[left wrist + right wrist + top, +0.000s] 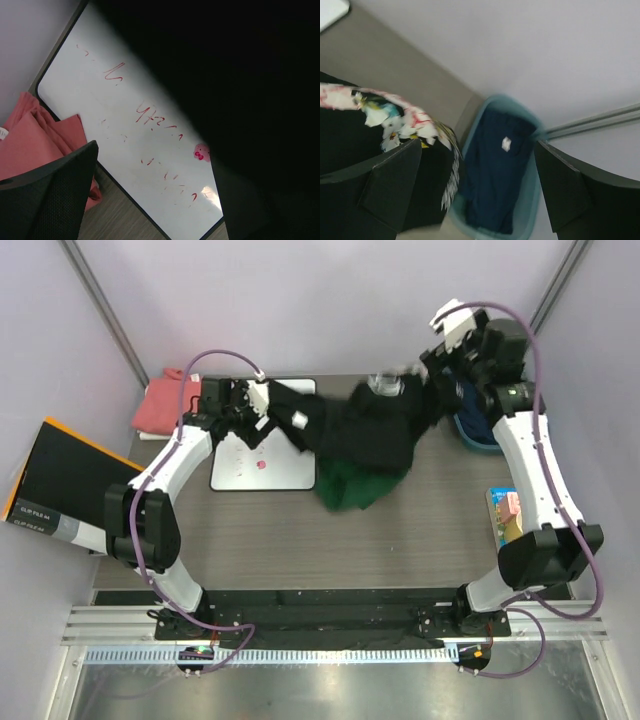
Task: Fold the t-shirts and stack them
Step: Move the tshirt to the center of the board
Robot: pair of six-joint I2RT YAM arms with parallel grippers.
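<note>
Above the worktop, the black t-shirt hangs unfolded between both arms. The left hand is not gripping; the right hand looks released. The salmon-pink t-shirt lies at the far-left corner. Folding and stacking remain.

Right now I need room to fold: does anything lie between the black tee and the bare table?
Yes. A green cloth lies under the black tee, showing at its near edge, and the tee's left end lies over the white board.

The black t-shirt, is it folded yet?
Not folded. The black t-shirt is bunched and stretched out between the left gripper and right gripper, partly over the whiteboard.
</note>
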